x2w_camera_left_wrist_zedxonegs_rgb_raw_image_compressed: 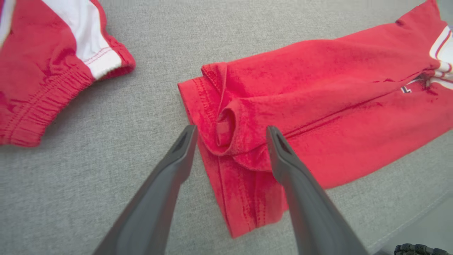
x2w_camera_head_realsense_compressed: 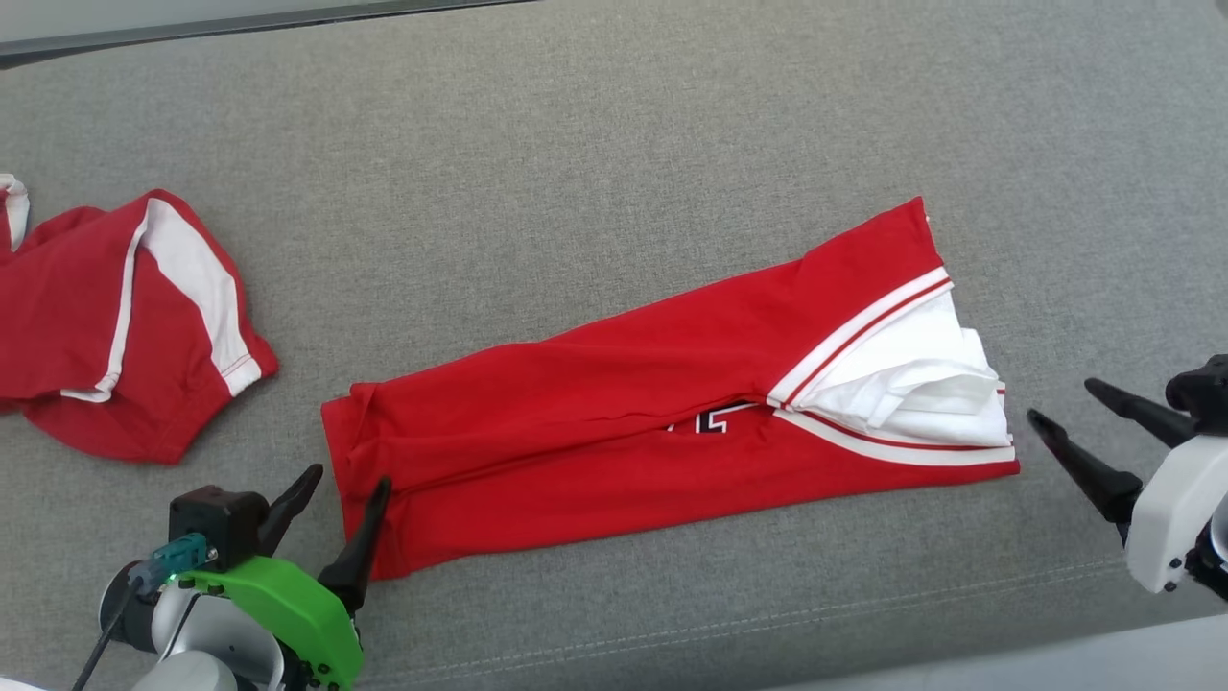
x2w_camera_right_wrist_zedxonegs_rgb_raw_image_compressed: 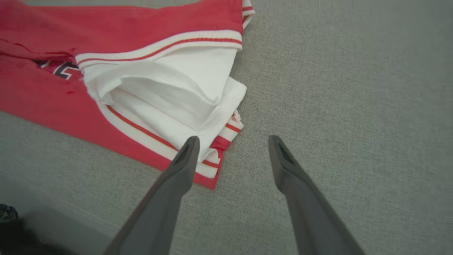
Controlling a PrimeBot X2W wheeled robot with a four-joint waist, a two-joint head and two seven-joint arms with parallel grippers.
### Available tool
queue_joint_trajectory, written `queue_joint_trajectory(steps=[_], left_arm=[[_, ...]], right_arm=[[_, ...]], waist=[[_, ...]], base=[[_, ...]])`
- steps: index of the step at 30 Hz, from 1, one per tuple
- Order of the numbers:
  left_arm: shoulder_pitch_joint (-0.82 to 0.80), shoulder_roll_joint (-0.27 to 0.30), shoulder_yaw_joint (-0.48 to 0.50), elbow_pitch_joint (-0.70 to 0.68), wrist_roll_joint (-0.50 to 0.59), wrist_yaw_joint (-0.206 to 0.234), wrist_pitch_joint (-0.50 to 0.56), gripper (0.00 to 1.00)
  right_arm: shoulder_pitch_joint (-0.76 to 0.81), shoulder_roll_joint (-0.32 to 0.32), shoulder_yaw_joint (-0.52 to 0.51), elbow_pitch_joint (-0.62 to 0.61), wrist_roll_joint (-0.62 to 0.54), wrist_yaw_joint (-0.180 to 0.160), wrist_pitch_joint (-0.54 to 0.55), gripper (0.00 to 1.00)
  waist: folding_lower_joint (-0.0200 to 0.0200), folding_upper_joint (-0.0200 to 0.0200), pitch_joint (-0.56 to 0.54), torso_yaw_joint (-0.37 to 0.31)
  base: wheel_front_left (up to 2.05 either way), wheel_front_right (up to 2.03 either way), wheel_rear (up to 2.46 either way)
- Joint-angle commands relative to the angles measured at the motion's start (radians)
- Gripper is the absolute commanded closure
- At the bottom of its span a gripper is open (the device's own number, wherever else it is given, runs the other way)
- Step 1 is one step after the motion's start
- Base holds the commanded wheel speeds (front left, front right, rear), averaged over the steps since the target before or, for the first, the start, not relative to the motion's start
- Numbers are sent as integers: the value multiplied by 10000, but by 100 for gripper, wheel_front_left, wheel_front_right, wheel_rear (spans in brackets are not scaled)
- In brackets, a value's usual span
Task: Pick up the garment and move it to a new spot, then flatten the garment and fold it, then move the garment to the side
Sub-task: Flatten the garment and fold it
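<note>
**A:** How many clothes do you count on the grey woven-fabric surface [x2w_camera_head_realsense_compressed: 576,144]?

**B:** Two. One is a long folded red jersey with white sleeves and red-and-white striped trim [x2w_camera_head_realsense_compressed: 624,413]. It lies flat in the middle of the surface, a little slanted, with its white end towards the right edge and its plain red end towards the front-left. The other is a rumpled red garment with a white side stripe [x2w_camera_head_realsense_compressed: 86,317]. It lies at the left edge, well apart from the jersey.

**A:** And the grippers?

**B:** Two also, each with two long dark fingers. The left gripper [x2w_camera_head_realsense_compressed: 347,478] is at the front-left and points at the red end of the jersey. Its fingers are spread wide and hold nothing. In the left wrist view a small rolled fold of the hem sits between them. I cannot tell if they touch the cloth.

**A:** The right one?

**B:** The right gripper [x2w_camera_head_realsense_compressed: 1060,399] comes in from the right edge and points to the striped end, just beside it. Its fingers are spread too, and they are empty. In the right wrist view one finger crosses the striped corner, and the other is over bare fabric.
</note>
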Motion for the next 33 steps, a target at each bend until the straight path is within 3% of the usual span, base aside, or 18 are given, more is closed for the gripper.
queue_joint_trajectory(steps=[1,11,18,33], left_arm=[[141,-39,68,-64,-37,92,-85,0],[-65,-678,355,-549,155,866,-860,0],[-105,-1066,452,-945,202,1300,-1203,0],[-24,-1443,335,-1609,309,1716,-1360,0]], right_arm=[[111,-3,-149,-28,81,-7,-111,0],[281,461,-1713,162,-396,-7,-226,0],[55,1195,-2669,716,-833,-6,-58,0],[-985,3326,-3644,4258,-59,-9,1320,0]], waist=[[1,-1,-110,40],[1,-1,-618,434],[1,-1,-695,863],[1,-1,-459,2125]], base=[[0,0,0],[0,0,0],[0,0,0],[0,0,0]])
